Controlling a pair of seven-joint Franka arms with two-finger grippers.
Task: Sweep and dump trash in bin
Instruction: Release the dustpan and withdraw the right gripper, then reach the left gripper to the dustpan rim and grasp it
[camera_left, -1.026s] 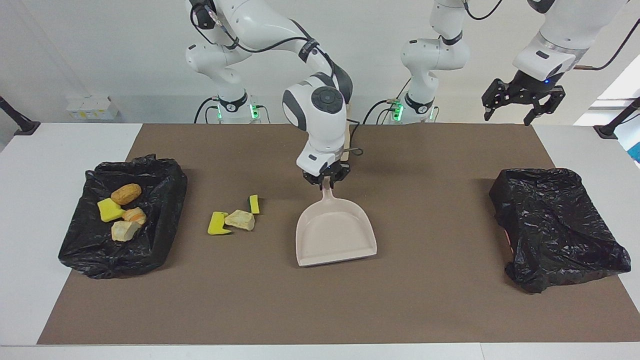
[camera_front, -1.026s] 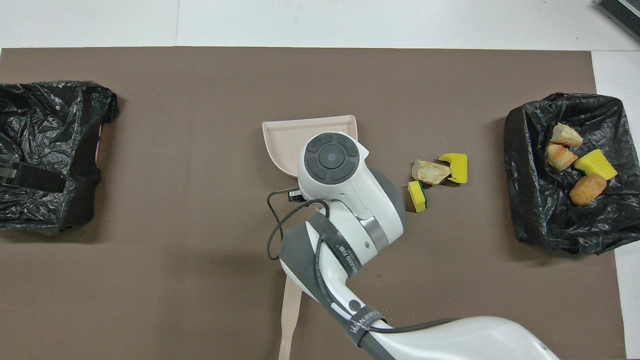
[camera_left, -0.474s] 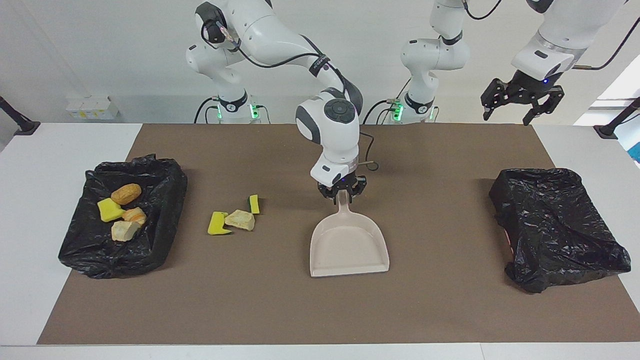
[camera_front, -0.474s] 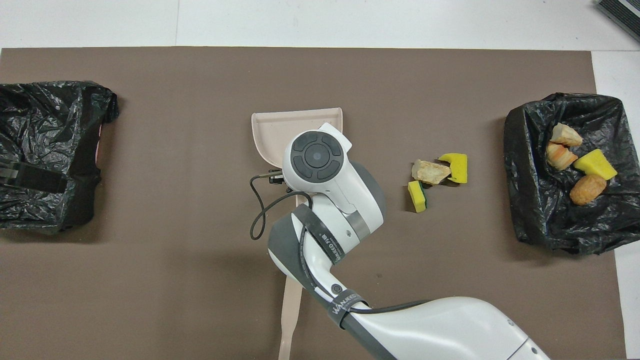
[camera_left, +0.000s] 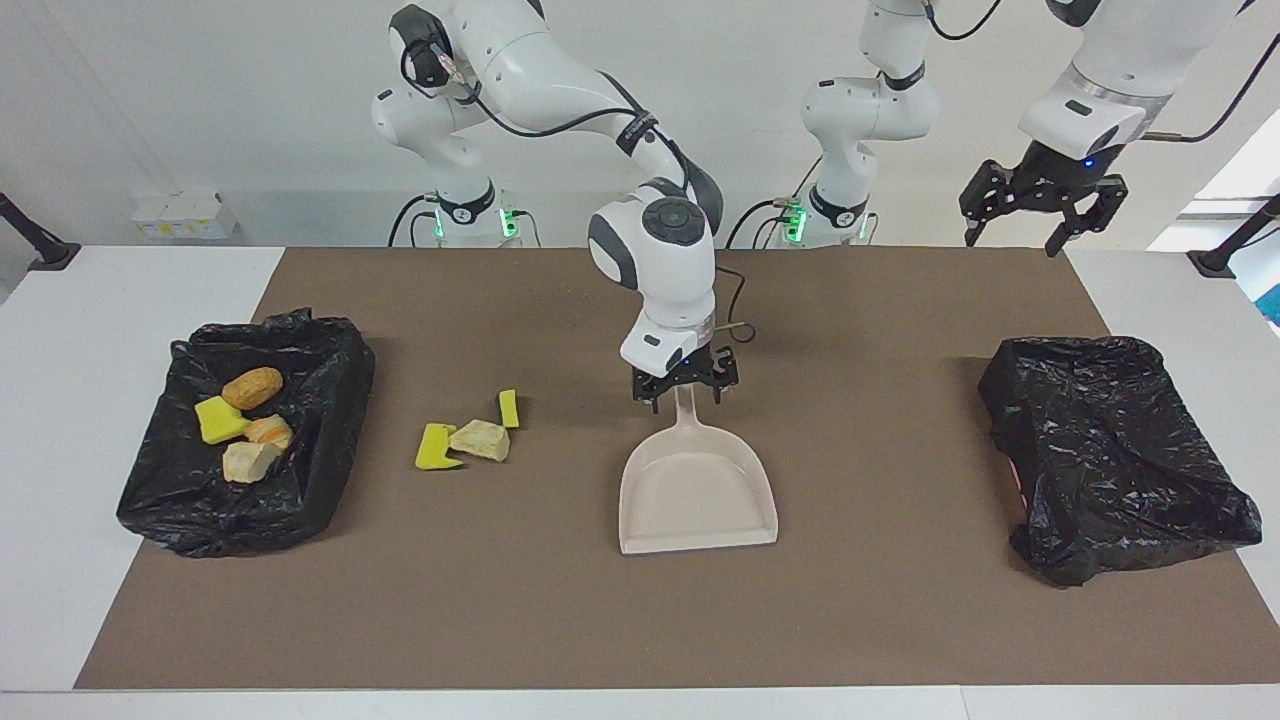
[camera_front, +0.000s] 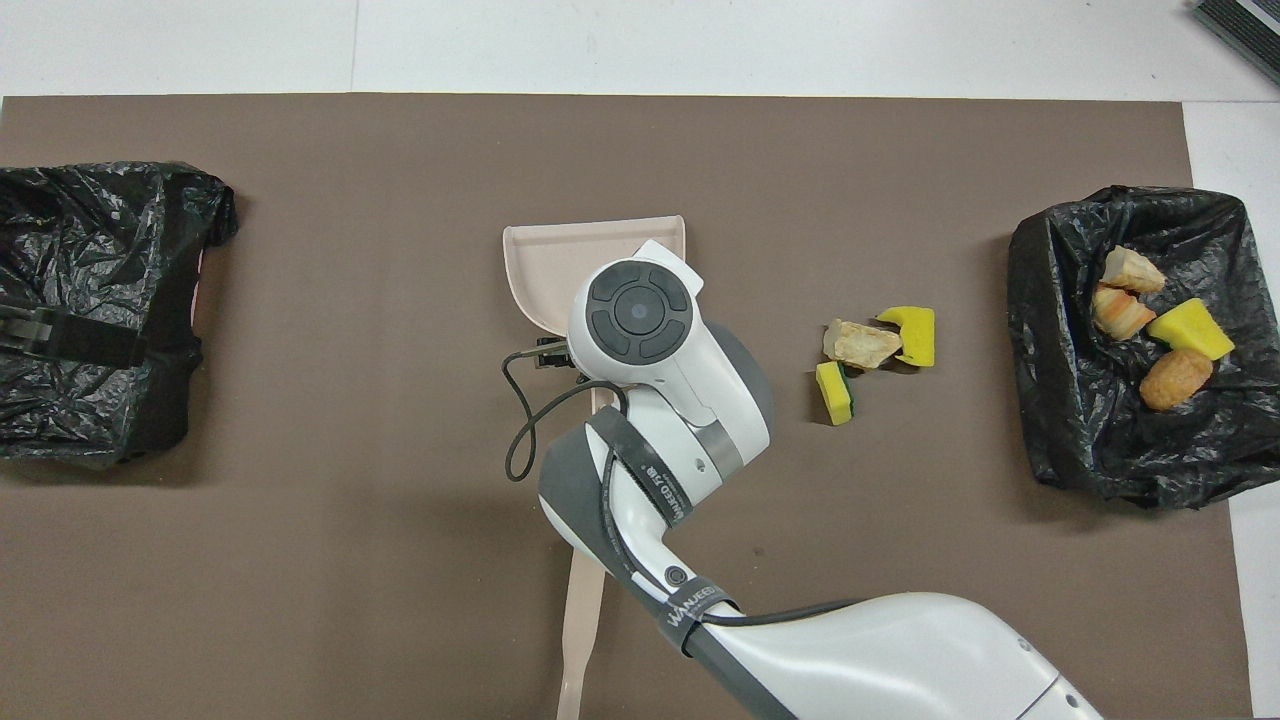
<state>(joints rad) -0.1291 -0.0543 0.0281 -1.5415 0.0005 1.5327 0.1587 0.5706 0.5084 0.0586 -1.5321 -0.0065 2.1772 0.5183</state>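
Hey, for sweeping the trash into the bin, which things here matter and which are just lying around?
For the job:
- three loose scraps on the mat
- dustpan, its handle under the open right gripper
- bin holding four scraps
- pale handle, perhaps the brush

Lying about:
- second bagged bin, under the waiting left gripper
- white boxes by the wall

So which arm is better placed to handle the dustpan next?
The right one. The right gripper hangs open over the dustpan handle, while the left gripper waits high above the table's end.
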